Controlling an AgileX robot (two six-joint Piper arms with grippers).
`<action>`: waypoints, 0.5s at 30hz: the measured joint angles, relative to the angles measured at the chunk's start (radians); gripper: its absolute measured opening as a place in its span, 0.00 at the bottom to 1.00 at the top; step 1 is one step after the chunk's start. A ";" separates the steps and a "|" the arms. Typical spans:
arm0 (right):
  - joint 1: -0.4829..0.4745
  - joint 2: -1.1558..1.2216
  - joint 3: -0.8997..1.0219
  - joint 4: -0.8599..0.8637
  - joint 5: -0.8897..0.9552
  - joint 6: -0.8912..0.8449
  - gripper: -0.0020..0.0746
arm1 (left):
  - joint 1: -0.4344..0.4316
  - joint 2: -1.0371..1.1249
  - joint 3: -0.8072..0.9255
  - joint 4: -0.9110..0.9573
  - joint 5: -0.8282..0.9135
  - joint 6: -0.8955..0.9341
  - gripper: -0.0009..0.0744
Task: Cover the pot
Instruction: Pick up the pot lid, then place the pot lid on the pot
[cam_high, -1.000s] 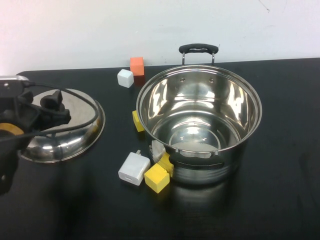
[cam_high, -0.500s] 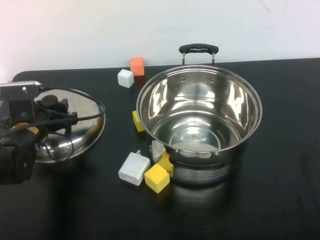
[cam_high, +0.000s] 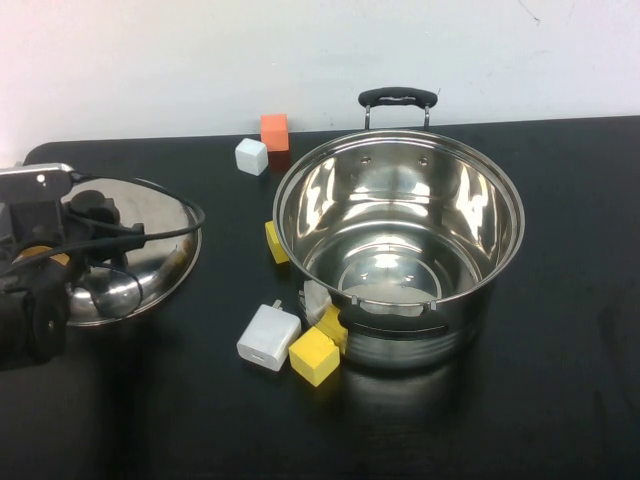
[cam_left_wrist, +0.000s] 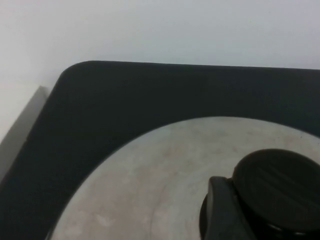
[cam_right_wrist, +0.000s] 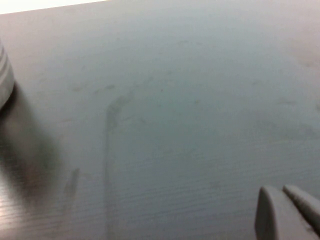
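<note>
The pot (cam_high: 400, 250), a large shiny steel stockpot with black side handles, stands open and empty right of the table's middle. The domed steel lid (cam_high: 150, 262) is at the left, apart from the pot. My left gripper (cam_high: 95, 215) is over the lid's centre and shut on its black knob (cam_left_wrist: 280, 190). One dark finger (cam_left_wrist: 220, 212) presses the knob's side above the lid's dome (cam_left_wrist: 160, 185). My right gripper (cam_right_wrist: 286, 212) is out of the high view. Its two fingertips lie close together, empty, over the bare black table (cam_right_wrist: 175, 100).
Two yellow blocks (cam_high: 314, 355), a white charger (cam_high: 268, 337) and a small pale object lie by the pot's front left. Another yellow block (cam_high: 274, 243) sits left of the pot. A white cube (cam_high: 251, 156) and an orange block (cam_high: 274, 131) are at the back.
My left arm has drawn in over the lid's knob. The lid has shifted a little to the left with the gripper. The pot and blocks have not moved.
</note>
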 joint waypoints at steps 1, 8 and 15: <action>0.000 0.000 0.000 0.000 0.000 0.000 0.02 | 0.000 -0.003 0.000 -0.004 0.003 0.010 0.45; 0.000 0.000 0.000 0.000 0.000 0.000 0.02 | 0.000 -0.186 -0.003 -0.049 0.103 0.081 0.45; 0.000 0.000 0.000 0.000 0.000 0.000 0.02 | 0.000 -0.427 -0.121 -0.002 0.449 0.072 0.45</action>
